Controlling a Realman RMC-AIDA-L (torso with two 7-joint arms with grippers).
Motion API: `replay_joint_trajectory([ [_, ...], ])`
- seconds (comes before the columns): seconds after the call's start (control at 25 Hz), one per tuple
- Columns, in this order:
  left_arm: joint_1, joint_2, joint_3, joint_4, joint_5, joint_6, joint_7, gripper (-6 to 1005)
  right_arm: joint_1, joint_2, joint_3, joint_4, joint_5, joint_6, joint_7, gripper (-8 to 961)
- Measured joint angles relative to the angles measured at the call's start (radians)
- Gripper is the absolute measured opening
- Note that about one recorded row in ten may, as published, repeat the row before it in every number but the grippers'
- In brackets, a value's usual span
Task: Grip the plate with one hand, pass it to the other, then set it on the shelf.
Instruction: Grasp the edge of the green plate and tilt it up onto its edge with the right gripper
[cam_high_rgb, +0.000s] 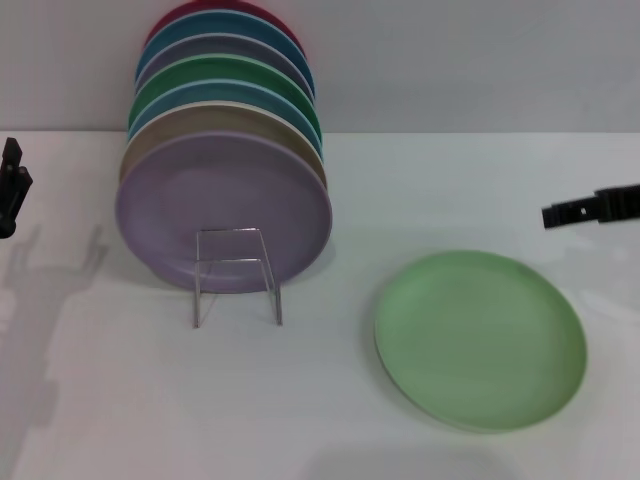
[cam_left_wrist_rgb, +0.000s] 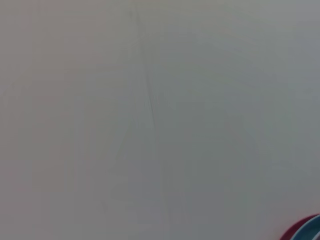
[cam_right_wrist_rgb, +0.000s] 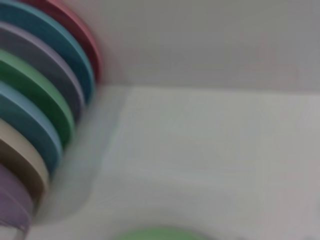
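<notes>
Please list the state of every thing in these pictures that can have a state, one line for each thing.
mint-green plate: lying flat on the table, not held.
wire rack: holds a row of plates on edge; front loop free.
lavender plate: standing on edge, foremost in the rack.
left tool: at the table's left edge, away from the plates.
right tool: above the table, beyond the mint-green plate, not touching it.

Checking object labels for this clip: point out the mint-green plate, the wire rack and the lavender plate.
mint-green plate (cam_high_rgb: 480, 340), head view, centre of its flat face.
wire rack (cam_high_rgb: 237, 262), head view, crossbar of its front loop.
lavender plate (cam_high_rgb: 222, 190), head view, upper middle of its face.
</notes>
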Motion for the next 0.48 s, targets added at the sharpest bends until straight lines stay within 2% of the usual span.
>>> replay_joint_trajectory([
  [0.48,0.0,0.0,0.0,0.0,-0.011,-0.02,0.0,796,0.011,0.017,-0.004,-0.159,-0.096,0.019,-0.012,832],
])
